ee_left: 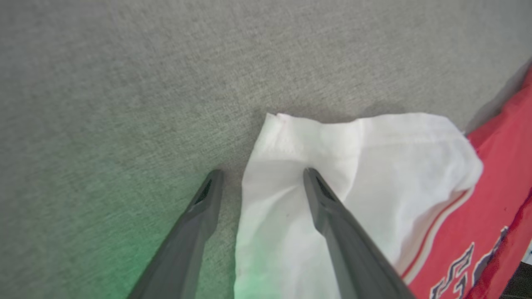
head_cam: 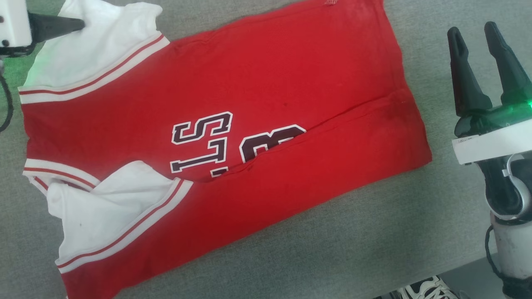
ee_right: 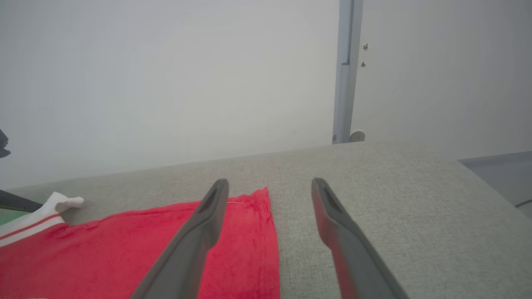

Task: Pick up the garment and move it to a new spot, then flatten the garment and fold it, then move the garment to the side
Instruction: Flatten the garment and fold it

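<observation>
The red jersey [head_cam: 266, 91] lies part-folded mid-frame on the table [head_cam: 332, 249]. My left gripper [ee_left: 262, 174] straddles the upper-left sleeve [ee_left: 353, 158] edge, spread wide, empty — closing could snag one layer, bunching it. The right gripper [head_cam: 474, 29] is agape too, empty.

The grey cloth-covered bench [head_cam: 341, 249] before me carries a shirt [head_cam: 270, 74], lying flat, its near side folded over its front print.

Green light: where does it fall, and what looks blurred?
Head view: green glow at the base of the right gripper and on the grey fabric tabletop at far left. Left wrist view: green tint on the red T-shirt with white sleeves; the left gripper looks soft. Right wrist view: even pale light, near fingers blurred.
</observation>
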Available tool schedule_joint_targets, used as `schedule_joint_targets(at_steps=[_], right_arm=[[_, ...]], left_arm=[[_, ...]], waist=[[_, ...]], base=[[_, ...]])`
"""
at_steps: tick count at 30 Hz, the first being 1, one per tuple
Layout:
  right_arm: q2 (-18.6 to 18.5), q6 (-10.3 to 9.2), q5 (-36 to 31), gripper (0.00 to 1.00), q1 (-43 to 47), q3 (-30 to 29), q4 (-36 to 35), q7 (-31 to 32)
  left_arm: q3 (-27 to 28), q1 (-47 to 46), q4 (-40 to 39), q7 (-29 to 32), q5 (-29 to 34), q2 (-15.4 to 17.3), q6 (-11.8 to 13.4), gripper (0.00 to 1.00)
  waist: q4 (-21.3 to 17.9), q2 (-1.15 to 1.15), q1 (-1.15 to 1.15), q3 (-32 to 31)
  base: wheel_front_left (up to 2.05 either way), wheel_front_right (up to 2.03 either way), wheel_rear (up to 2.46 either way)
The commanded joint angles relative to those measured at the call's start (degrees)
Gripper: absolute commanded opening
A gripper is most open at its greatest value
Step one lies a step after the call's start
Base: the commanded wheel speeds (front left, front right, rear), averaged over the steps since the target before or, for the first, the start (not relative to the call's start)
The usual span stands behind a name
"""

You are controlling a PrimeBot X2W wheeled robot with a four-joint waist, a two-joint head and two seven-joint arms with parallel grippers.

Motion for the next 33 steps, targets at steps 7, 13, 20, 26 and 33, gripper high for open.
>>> schedule_joint_targets(at_steps=[7,13,20,26,33], right_arm=[[-3.7,0.00,0.7,1.00,-4.4,3.7,2.0,4.3],[-9.5,0.01,-0.1,1.00,-11.1,10.7,6.0,13.0],[-14.8,0.00,4.5,1.00,-24.4,17.7,18.2,27.8],[-15.0,0.00,9.0,1.00,-33.6,19.5,28.1,36.6],[-14.1,-0.01,12.5,1.00,-39.0,24.0,35.9,46.4]], left_arm=[[-2.4,1.1,-0.2,0.4,0.7,-4.2,-0.4,0.00],[-2.7,0.4,-0.7,-1.0,0.7,-5.5,-0.4,0.00],[-3.6,0.2,-2.8,-2.6,-0.2,-7.3,-0.4,0.00],[-4.7,-0.4,-3.7,-3.5,-0.8,-8.9,-0.3,0.00],[-4.7,-0.9,-5.4,-4.5,-2.9,-8.9,-0.3,0.00]], waist=[[1.3,0.00,0.00,1.1],[2.8,0.00,0.00,1.3],[6.4,0.00,0.00,1.8],[8.6,0.00,0.00,2.7],[9.5,0.00,0.00,3.8]], base=[[0.00,0.00,0.00],[0.00,0.00,0.00],[0.00,0.00,0.00],[0.00,0.00,0.00],[0.00,0.00,0.00]])
